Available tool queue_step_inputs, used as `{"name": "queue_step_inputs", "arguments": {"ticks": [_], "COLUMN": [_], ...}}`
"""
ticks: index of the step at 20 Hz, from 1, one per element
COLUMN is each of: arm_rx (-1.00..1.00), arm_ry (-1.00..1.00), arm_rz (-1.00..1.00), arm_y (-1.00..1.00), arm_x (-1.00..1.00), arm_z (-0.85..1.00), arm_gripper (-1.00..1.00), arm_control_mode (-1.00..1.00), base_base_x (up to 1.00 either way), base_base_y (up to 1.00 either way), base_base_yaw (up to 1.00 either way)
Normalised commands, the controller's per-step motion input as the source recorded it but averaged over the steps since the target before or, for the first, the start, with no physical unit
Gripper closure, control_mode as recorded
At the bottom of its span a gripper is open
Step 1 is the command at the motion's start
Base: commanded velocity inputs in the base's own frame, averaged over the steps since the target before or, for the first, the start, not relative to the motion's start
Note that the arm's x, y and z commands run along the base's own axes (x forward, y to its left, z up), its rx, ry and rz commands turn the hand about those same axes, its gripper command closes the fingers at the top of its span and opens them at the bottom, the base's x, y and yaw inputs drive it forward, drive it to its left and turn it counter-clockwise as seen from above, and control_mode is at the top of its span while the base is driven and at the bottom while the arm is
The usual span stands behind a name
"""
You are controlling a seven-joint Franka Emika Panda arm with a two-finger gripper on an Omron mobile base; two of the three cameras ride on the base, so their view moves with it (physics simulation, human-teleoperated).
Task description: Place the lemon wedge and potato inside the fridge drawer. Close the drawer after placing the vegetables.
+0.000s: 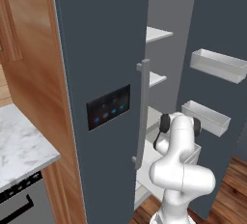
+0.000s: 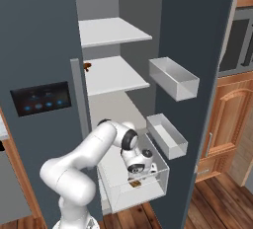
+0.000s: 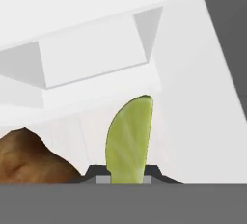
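The tool (image 2: 139, 170) hangs low inside the pulled-out fridge drawer (image 2: 148, 189), clamped on the lemon wedge (image 3: 127, 139) to drop it beside the potato (image 3: 29, 159) already lying there

Colours as I see them: fridge (image 2: 42, 35) body/doors dark slate grey, inside pale grey w/ flat white shelves (image 2: 111, 30). Door panel (image 1: 108, 107) black w/ small blue lit dots. Door bins (image 2: 174, 78) clear-whitish. Fridge drawer (image 2: 141, 191) translucent white. Potato (image 3: 29, 158) mottled tan-brown w/ darker patches. Lemon wedge (image 3: 129, 138) yellow-green, pale streaks fanning across the cut face, darker green rim. Arm (image 2: 84, 156) glossy white, joints dark grey/black. Cabinets (image 1: 29, 49) warm orange-brown wood grain; floor (image 2: 217, 203) darker reddish planks. Counter (image 1: 19, 146) white marble, grey veins.
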Motion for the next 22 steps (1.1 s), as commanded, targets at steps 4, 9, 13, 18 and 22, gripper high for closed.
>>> {"name": "queue_step_inputs", "arguments": {"ticks": [4,9,13,18,22], "arm_rx": [0.0,0.0,0.01,0.01,0.0], "arm_ry": [0.0,0.0,-0.02,-0.06,-0.06], "arm_rz": [0.05,0.04,0.04,0.01,0.0], "arm_y": [0.0,0.03,0.0,0.0,0.08], "arm_x": [0.01,0.02,0.01,-0.01,-0.08], "arm_z": [-0.47,-0.36,-0.11,0.0,0.11], "arm_gripper": [1.0,-1.0,-1.0,-1.0,-1.0], "arm_control_mode": [-1.0,-1.0,-1.0,-1.0,-1.0], "base_base_x": [0.0,0.0,0.0,0.0,0.0], "base_base_y": [0.0,0.0,0.0,0.0,0.0], "base_base_yaw": [0.0,0.0,0.0,0.0,0.0]}}
